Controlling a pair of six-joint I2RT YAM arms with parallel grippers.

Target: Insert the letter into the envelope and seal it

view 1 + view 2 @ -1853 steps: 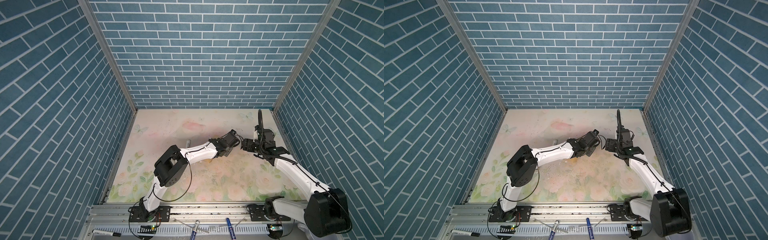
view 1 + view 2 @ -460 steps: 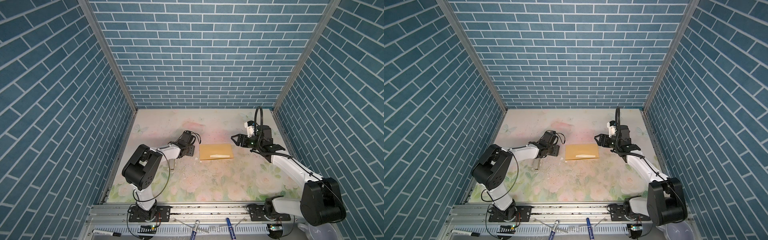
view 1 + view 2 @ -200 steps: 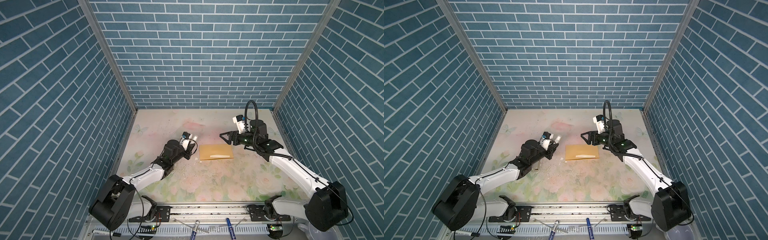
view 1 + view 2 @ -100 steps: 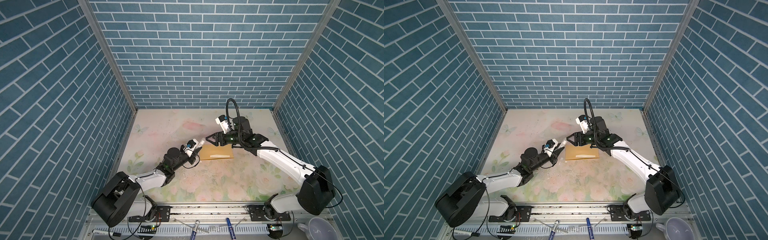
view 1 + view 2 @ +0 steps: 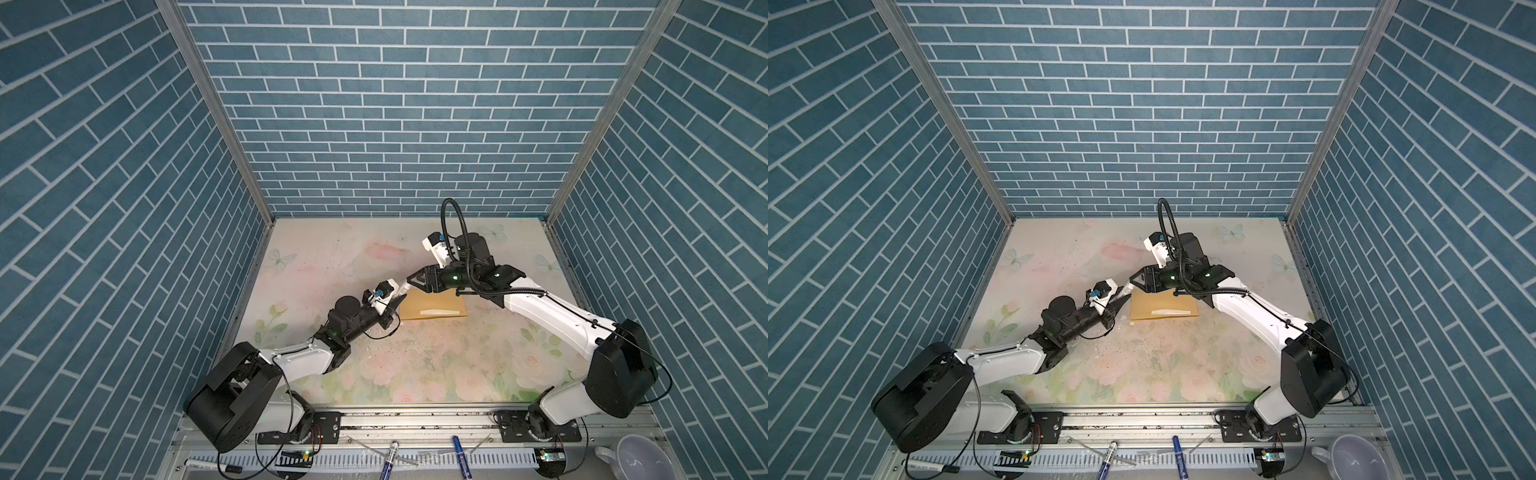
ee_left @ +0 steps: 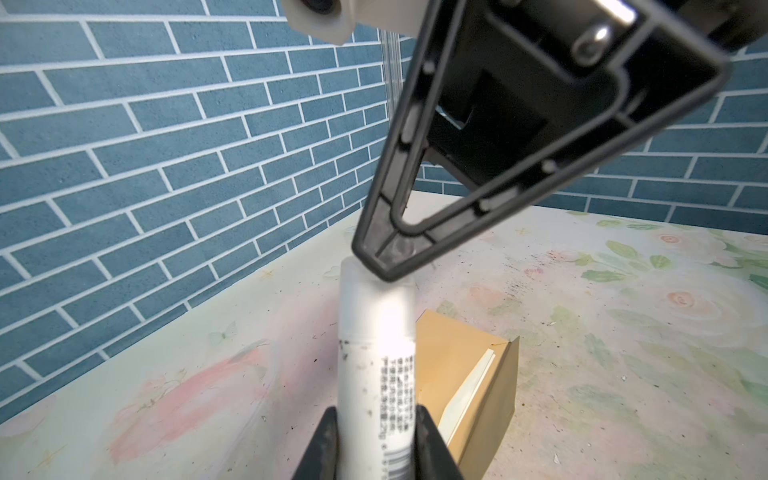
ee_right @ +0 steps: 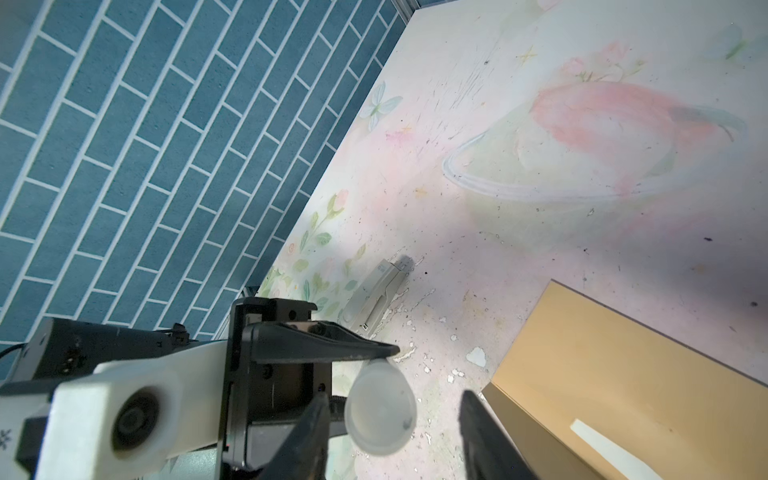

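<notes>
Your L gripper [image 6: 376, 411] is pinching a white plastic glue stick [image 6: 374, 353]: cylindrical, printed label, frosted cap [image 7: 380, 411]. The R gripper [image 7: 395, 395] is straddling that cap, jaws spread, w/ a gap showing on each side. The envelope [image 5: 432, 305], a flat tan kraft rect., is lying mid-table on the floral mat [image 5: 415, 374], just right of the L gripper. The letter [image 5: 436, 311] is sitting tucked in it, only a cream strip showing. Vs. 1 s earlier, the R gripper is sitting further left w/ narrower jaws; the envelope is lying unmoved.
</notes>
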